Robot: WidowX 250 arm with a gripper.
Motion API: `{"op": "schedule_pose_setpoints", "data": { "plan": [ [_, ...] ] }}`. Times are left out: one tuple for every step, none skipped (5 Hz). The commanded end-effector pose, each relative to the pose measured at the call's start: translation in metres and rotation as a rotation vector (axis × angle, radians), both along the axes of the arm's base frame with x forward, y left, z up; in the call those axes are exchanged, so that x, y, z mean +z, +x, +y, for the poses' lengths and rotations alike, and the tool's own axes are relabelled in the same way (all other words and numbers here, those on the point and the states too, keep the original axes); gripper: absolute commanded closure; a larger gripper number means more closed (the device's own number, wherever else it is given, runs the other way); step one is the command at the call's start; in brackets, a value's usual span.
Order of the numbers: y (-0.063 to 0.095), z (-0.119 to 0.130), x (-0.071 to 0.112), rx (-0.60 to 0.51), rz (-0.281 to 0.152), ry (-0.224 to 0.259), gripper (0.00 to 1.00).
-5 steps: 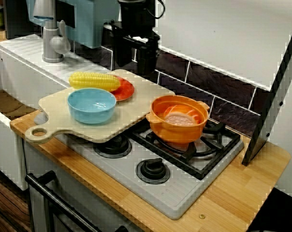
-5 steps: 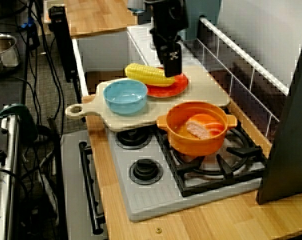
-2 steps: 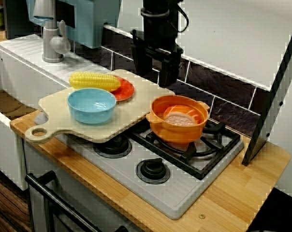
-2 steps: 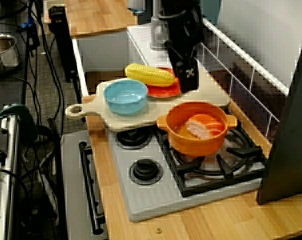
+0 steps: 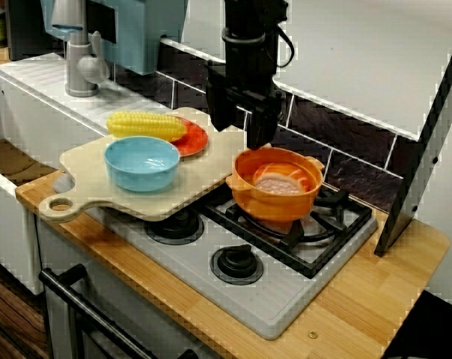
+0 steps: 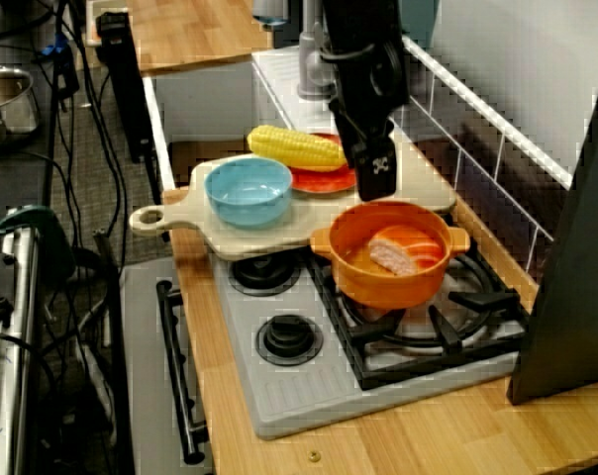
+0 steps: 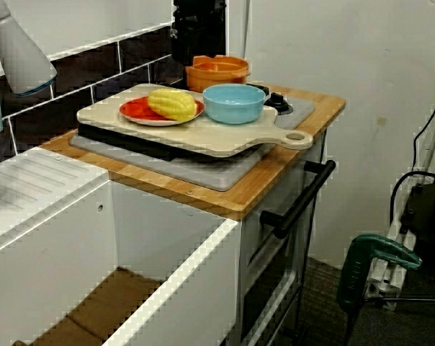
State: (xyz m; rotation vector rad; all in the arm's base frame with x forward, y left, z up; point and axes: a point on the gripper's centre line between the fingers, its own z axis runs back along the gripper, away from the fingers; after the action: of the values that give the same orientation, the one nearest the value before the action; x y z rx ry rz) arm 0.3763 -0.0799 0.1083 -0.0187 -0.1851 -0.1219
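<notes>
- gripper (image 5: 239, 138) hangs just above the back-left rim of the orange pot (image 5: 272, 209), fingers apart, nothing between them; the view from the stove end shows one finger (image 6: 378, 170) low beside that rim, not touching as far as I can tell
- orange pot sits on the stove grate (image 5: 327, 224), with a pink-and-orange food piece (image 5: 277, 182) lying inside
- cutting board (image 5: 215, 161) lies left of the pot, its edge just beside the pot's left handle, contact unclear
- on the board, farther left of the pot: red plate (image 5: 197, 140) with the corn (image 5: 146, 125) resting on it, blue bowl (image 5: 141, 176) nearer the front
- the view from the sink side hides the fingertips behind the pot (image 7: 216, 75)
- risk: a straight drop could land a finger on the pot's rim or handle and skid or tip the pot on the grate
- risk: a finger catching the board's edge could shove the board, which overhangs the burners, and slide the bowl and plate
</notes>
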Motion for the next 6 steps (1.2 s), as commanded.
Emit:
{"op": "schedule_pose_setpoints", "data": {
  "plan": [
    [0.004, 0.004, 0.010, 0.001, -0.037, -0.009, 0.00],
    [0.005, 0.004, 0.007, -0.001, -0.032, -0.006, 0.00],
    [0.004, 0.005, 0.003, 0.001, -0.029, -0.001, 0.00],
    [0.005, 0.007, 0.000, 0.007, -0.024, 0.001, 0.00],
    [0.006, 0.008, -0.003, 0.011, -0.025, 0.003, 0.00],
    [0.008, 0.007, -0.006, 0.012, -0.021, 0.010, 0.00]
  ]
}}
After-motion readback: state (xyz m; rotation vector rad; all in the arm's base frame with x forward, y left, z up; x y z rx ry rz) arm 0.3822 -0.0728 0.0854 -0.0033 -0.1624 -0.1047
